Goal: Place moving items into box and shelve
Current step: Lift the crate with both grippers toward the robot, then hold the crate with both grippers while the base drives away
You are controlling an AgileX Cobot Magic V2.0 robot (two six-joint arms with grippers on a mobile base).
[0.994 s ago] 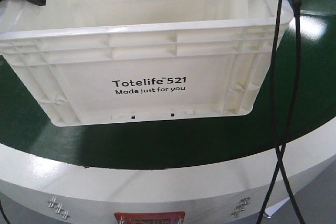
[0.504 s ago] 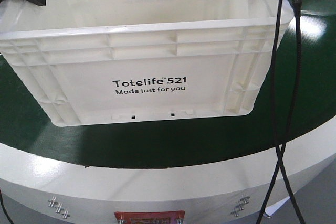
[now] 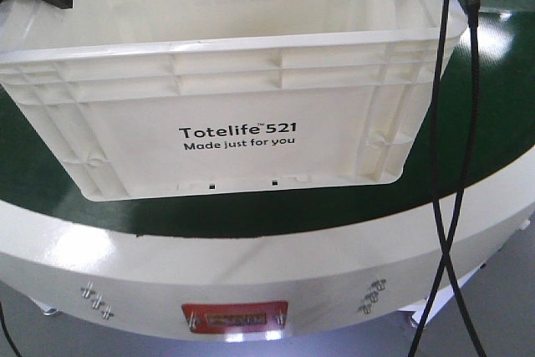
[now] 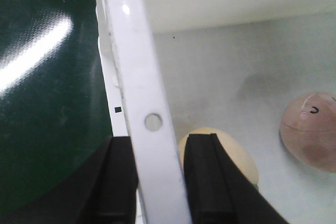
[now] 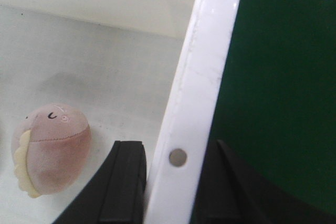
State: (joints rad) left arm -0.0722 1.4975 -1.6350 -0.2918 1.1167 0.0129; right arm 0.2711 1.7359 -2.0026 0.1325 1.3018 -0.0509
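Both balls (image 4: 310, 132) lie inside the box (image 3: 242, 64).

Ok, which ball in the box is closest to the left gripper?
The pale cream ball, right beside the left gripper clamping the box rim; the pink ball lies farther off.

Lit brightly from overhead. Overexposed on the inner walls of the box (image 3: 234, 98) in the front view, with the print on the far wall nearly lost. Broad glare on the green table (image 3: 251, 219) at upper right and on its glossy white edge; soft shadow beneath the box. Streaked reflection on the green in the left wrist view. Dark and out of focus at the left gripper (image 4: 160, 142) and right gripper (image 5: 176, 148). Faint, diffuse shadow behind the pink ball (image 5: 50, 148).
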